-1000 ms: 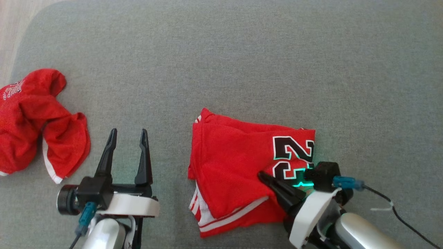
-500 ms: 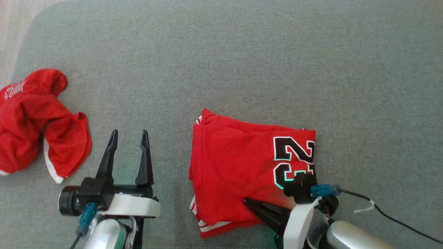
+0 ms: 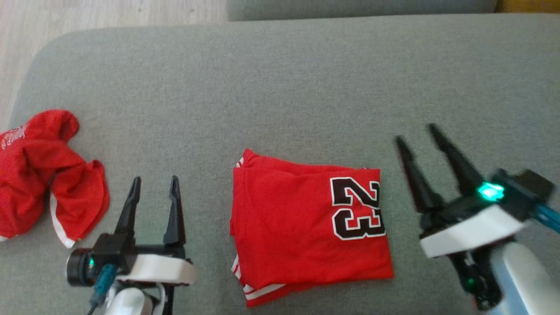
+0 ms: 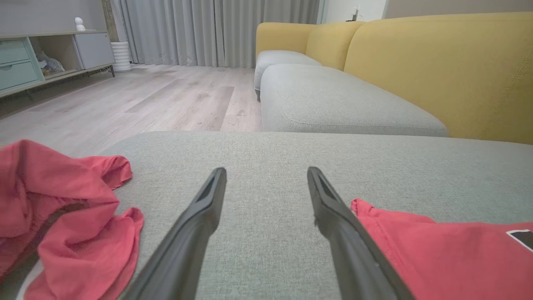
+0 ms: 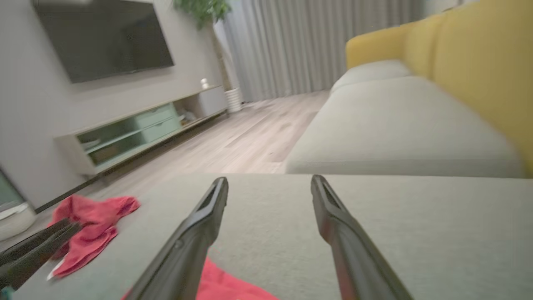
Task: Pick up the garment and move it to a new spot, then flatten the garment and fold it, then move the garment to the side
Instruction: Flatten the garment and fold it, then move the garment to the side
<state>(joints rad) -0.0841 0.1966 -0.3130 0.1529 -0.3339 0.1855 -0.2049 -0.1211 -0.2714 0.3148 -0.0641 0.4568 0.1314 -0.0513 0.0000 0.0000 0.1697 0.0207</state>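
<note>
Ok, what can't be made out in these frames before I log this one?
Crumpled red garment: head view, left edge cuts it off; its white lettering is too small to read.
Folded jersey: head view, top layer hides the layers beneath; right wrist view, bottom edge and a finger hide most of it.
Right gripper: head view, blurred, so fingertip detail is lost.
TV cabinet contents: right wrist view, blurred.

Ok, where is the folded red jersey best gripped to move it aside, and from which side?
The folded jersey is likely best pinched at its right edge, beside the number 23, coming low from the right with the open right gripper. That edge looks a straight closed fold; the lower left corner shows loose striped layers.
</note>
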